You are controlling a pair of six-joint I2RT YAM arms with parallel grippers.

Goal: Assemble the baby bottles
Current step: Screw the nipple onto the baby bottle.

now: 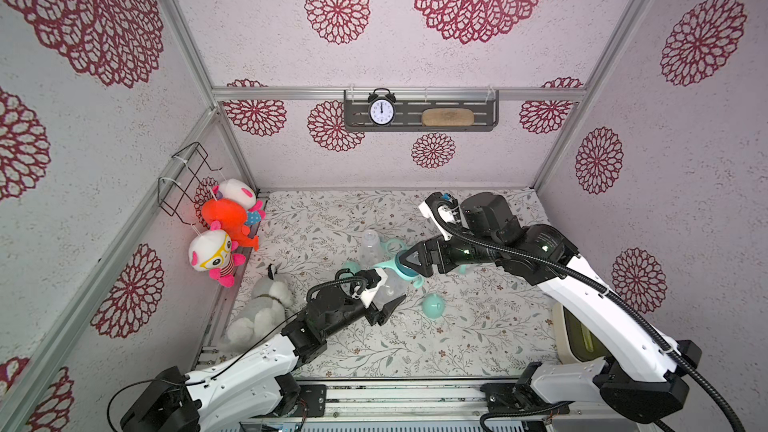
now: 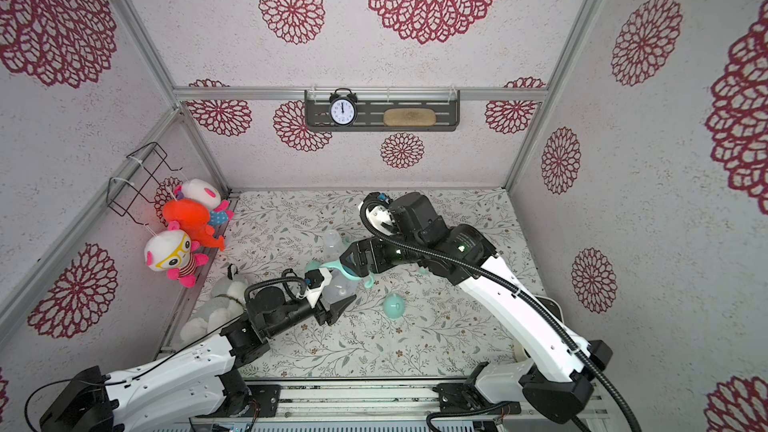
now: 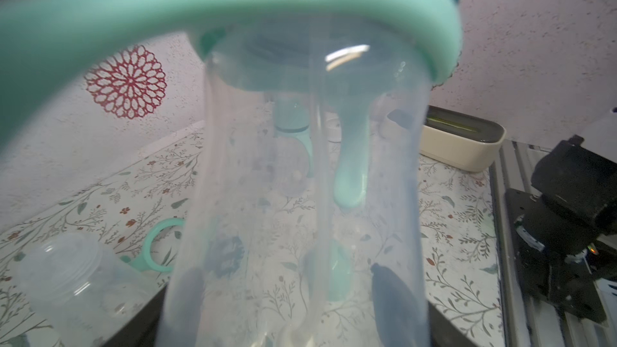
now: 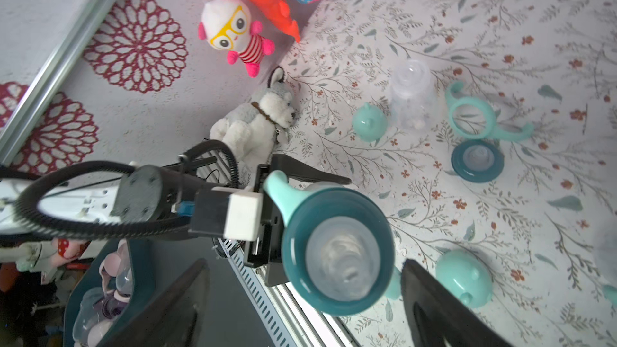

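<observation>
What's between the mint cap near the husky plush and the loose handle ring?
A bare clear bottle, nothing fitted on it, on the mat between the cap and the handle ring. Clearest in the right wrist view.

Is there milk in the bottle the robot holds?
Empty. Through the clear plastic bottle, the flowered table mat shows.

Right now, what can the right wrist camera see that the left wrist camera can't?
Only the right wrist view shows the plush dog and the doll with yellow glasses. Only the left wrist view shows the cream box. Both show the raised bottle, which is very close and blurry in the left wrist view. Both also show the bare bottle standing upright, with the mint handle ring beside it.
</observation>
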